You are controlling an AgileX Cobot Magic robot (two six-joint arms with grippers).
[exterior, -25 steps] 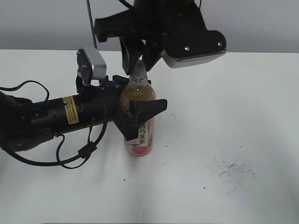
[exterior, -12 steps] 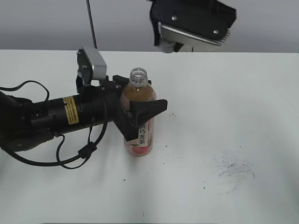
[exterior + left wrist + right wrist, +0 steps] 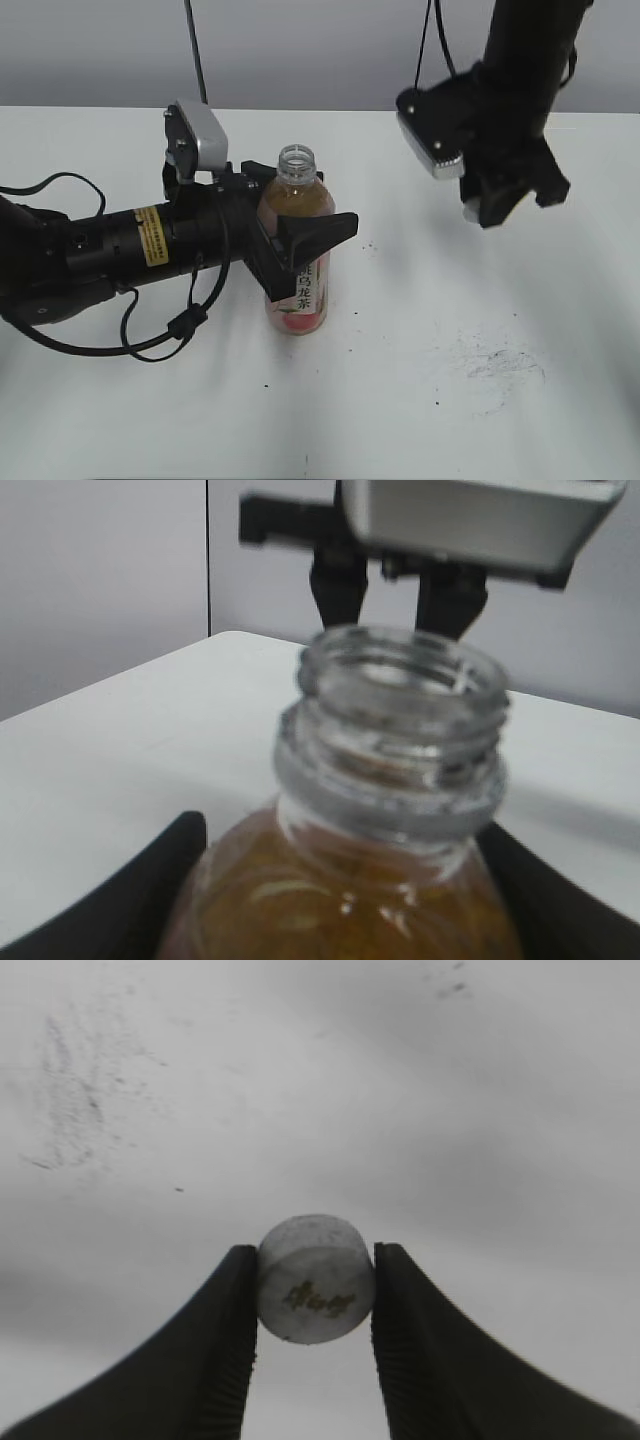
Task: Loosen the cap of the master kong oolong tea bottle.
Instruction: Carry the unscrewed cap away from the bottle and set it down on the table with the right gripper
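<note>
1. Right pincer (image 3: 314, 1350): clamped on the cap (image 3: 315, 1278), one finger on each side of its wall. It hangs above the table (image 3: 520, 400), well to the right of the bottle (image 3: 298, 255).
2. Left pincer (image 3: 300, 240): closed around the bottle's upper body, just under the shoulder. Its arm lies low across the table from the left.
3. Cap: small, round, whitish-grey, with a faint yellowish mark on the flat face that shows in the right wrist view. Its axis runs roughly along the pincer's line of sight, toward the table.
4. Bottle: slim, clear plastic, amber tea, pink-white label with vertical Chinese characters and a peach picture near the base. The threaded neck (image 3: 400, 695) is bare and open.
5. Orientation: the bottle stands upright on the table, long axis vertical, mouth up.
6. Clearance: the table is white and bare in front of and to the right of the bottle. Dark scuff marks (image 3: 500, 365) lie at front right. The table's far edge runs behind both arms.
</note>
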